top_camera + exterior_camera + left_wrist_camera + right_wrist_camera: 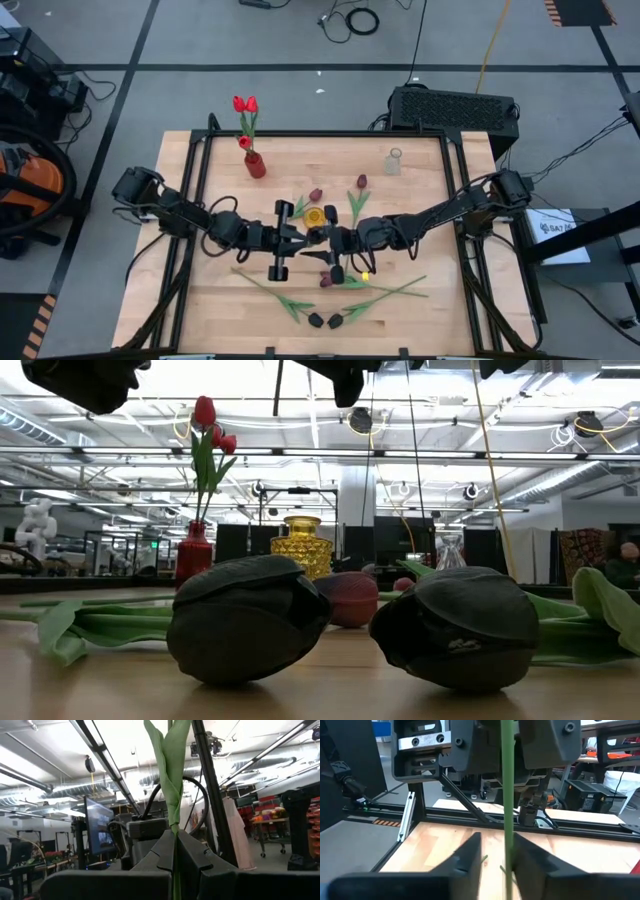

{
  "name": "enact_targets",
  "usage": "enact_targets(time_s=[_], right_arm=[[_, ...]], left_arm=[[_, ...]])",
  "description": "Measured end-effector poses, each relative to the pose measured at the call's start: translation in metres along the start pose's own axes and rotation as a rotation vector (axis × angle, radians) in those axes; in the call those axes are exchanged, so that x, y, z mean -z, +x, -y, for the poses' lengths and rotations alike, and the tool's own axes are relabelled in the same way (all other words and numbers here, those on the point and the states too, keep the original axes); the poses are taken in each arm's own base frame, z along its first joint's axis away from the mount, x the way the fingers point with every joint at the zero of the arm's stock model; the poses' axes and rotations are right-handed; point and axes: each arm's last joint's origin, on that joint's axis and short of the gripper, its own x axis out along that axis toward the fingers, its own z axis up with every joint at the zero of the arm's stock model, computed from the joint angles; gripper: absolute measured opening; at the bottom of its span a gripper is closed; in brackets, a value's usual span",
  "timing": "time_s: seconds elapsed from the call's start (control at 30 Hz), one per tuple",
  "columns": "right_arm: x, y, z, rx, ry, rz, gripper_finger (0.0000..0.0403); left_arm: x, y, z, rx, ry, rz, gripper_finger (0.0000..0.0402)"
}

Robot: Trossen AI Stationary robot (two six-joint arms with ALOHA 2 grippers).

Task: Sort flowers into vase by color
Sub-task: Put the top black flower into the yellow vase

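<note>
My two grippers meet over the table's middle, just nearer than the yellow vase (316, 215). My left gripper (303, 238) (175, 837) is shut on a flower's thin green stem (175, 827), and a leaf (170, 765) rises beyond the fingers. The flower's head is in view from above. My right gripper (322, 240) (495, 847) is open and faces the left one. The same stem (508, 795) stands upright between its fingers, close to one finger (530, 857) and clear of the other. More flowers lie on the near half of the table, among them two black heads (250, 615) (460, 625). My left gripper pinches the green stem (175, 831) between its two fingers, just below the leaf's base. The fingers lie across the stem, which runs on upright past them. My right gripper has one finger right beside the stem (509, 860); whether it touches, I cannot tell.
A red vase (255, 165) with red tulips (245, 105) stands at the far left and a clear vase (394, 162) at the far right. Maroon heads (316, 194) (361, 182) lie beyond the grippers. Stems and leaves (390, 293) sprawl near the front edge.
</note>
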Motion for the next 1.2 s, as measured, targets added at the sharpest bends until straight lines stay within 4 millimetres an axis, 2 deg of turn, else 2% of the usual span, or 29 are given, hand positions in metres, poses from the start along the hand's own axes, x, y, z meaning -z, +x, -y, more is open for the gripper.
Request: enact_targets(time_s=[0.17,0.23,0.43,0.73,1.0,1.2], right_arm=[[0.002,0.0,0.0,0.006,-0.025,-0.018,0.002],[0.003,0.0,0.0,0.006,-0.028,-0.026,0.0007],[0.004,0.0,0.002,0.011,-0.025,-0.047,0.0007],[0.002,-0.013,0.008,0.058,-0.044,-0.177,0.0002],[-0.003,-0.025,0.01,0.079,-0.029,-0.251,0.0002],[-0.005,-0.028,0.011,0.085,-0.01,-0.272,0.0002]], left_arm=[[0.002,0.0,0.001,0.007,0.002,-0.018,0.0011],[0.002,0.0,0.001,0.008,0.003,-0.025,0.0011],[0.003,0.0,0.0,-0.016,0.003,-0.036,0.0018],[0.006,0.0,-0.002,-0.089,0.009,-0.087,0.009],[0.008,-0.001,-0.001,-0.104,0.0,-0.115,0.0095],[0.016,-0.002,-0.002,-0.139,0.008,-0.205,0.0095]])
